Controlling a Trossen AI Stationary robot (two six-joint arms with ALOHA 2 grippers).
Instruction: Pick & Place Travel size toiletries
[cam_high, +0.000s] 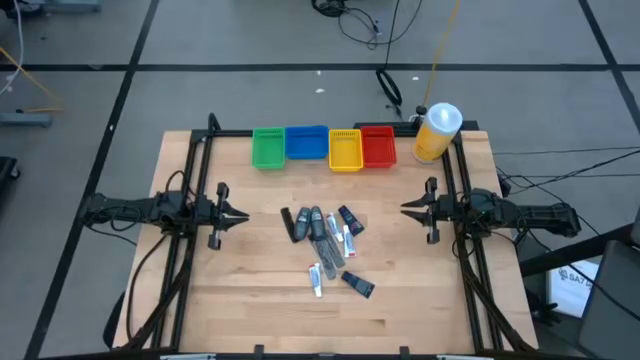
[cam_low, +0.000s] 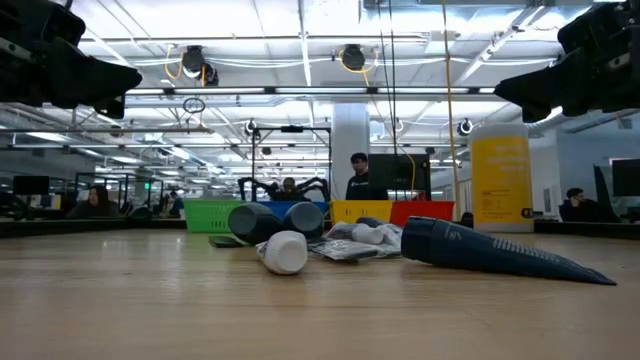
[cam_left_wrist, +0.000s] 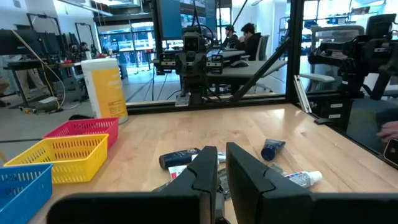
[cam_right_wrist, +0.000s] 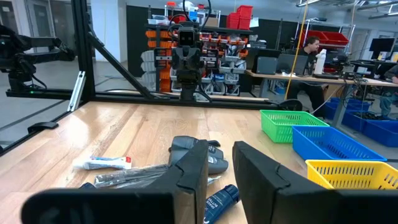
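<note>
The travel size toiletries (cam_high: 325, 243) lie in a loose heap at the middle of the wooden table. They are dark bottles (cam_high: 303, 222), a dark tube (cam_high: 358, 285) and white-silver tubes (cam_high: 318, 277) flat on the wood. My left gripper (cam_high: 244, 215) hovers left of the heap and my right gripper (cam_high: 404, 210) right of it, both pointing inward and held above the table. In the wrist views the left gripper (cam_left_wrist: 222, 149) shows a narrow gap between its fingers, and the right gripper (cam_right_wrist: 219, 146) a somewhat wider one. Neither holds anything.
Along the far edge stand a green bin (cam_high: 268, 147), a blue bin (cam_high: 306, 142), a yellow bin (cam_high: 345, 150) and a red bin (cam_high: 378, 146). A big yellow bottle (cam_high: 437, 132) stands right of them. Bare wood lies near the table's near edge. People sit at desks in the room beyond.
</note>
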